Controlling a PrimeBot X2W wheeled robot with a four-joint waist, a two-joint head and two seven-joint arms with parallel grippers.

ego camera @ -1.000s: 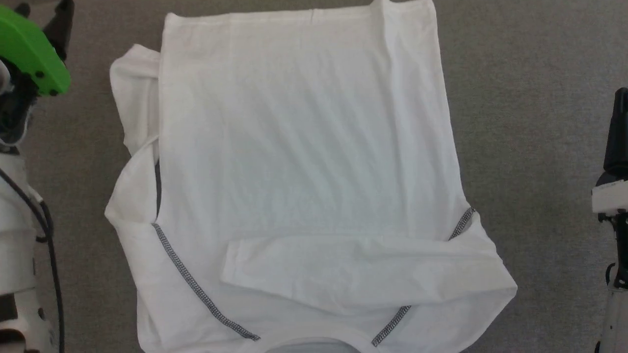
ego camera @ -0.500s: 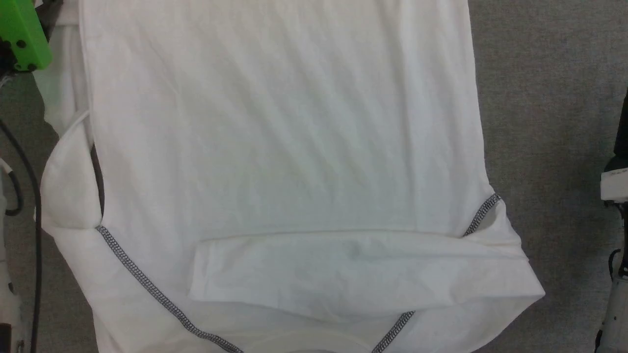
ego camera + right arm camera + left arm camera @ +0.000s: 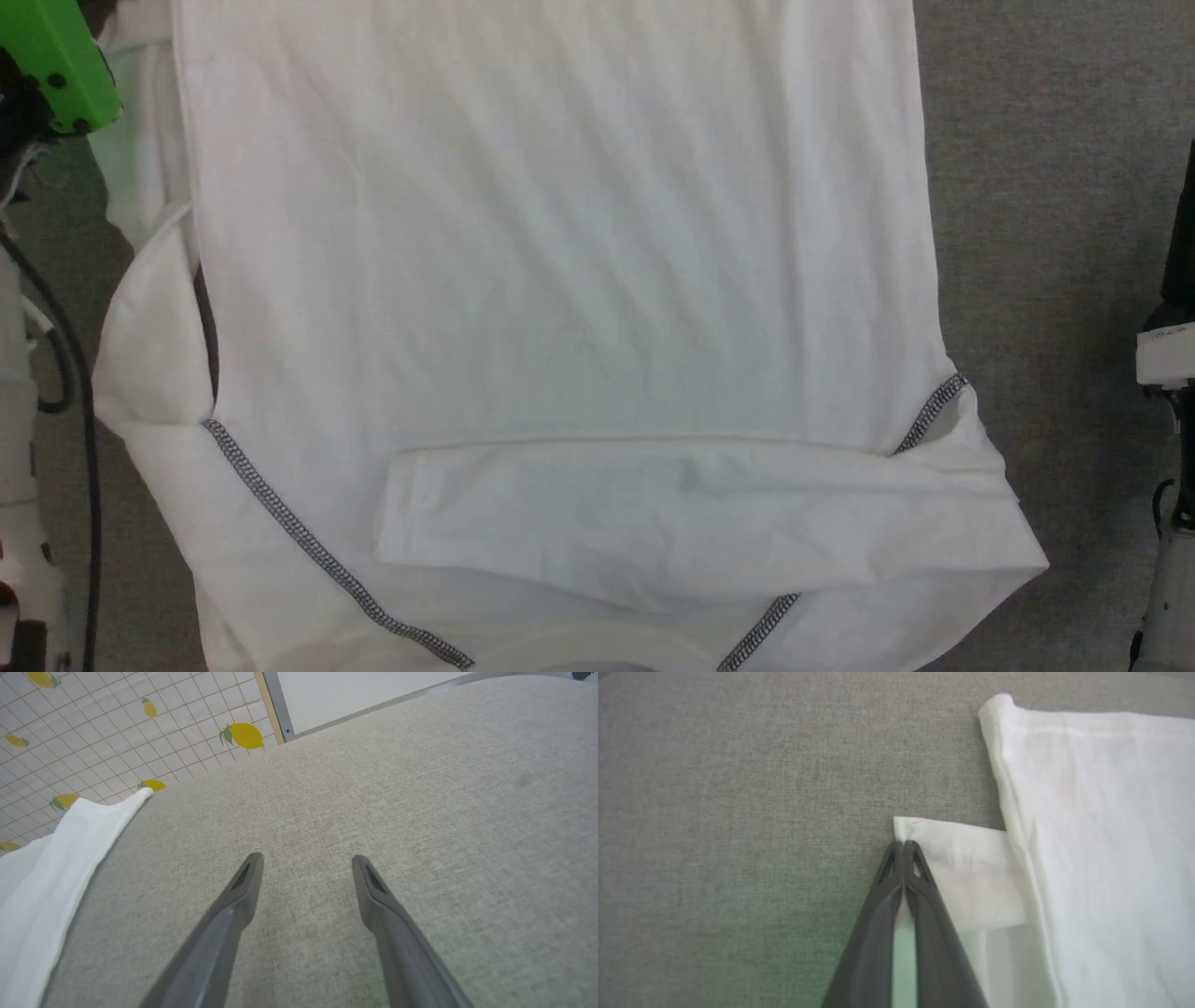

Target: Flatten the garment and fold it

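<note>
The garment point(image 3: 560, 280), a white T-shirt with dark zigzag shoulder seams point(image 3: 299, 541), lies spread on the grey surface, collar toward the view's bottom. One sleeve point(image 3: 691, 513) is folded across the chest. In the left wrist view my left gripper point(image 3: 903, 845) is shut on the corner of the other sleeve point(image 3: 966, 877), beside the shirt's body point(image 3: 1101, 849). Its green housing point(image 3: 51, 56) shows at the head view's top left. My right gripper point(image 3: 307, 857) hovers open over bare grey surface, well right of the shirt's edge point(image 3: 51, 868).
The grey fabric surface point(image 3: 1055, 187) extends to the right of the shirt. Past its far edge the right wrist view shows a lemon-patterned tiled sheet point(image 3: 117, 723) and a white panel point(image 3: 355, 690). A black cable point(image 3: 84, 401) hangs along my left arm.
The head camera has moved in, so the shirt looks larger and shifted. My left gripper has shut on the sleeve corner. The right gripper stays open.
</note>
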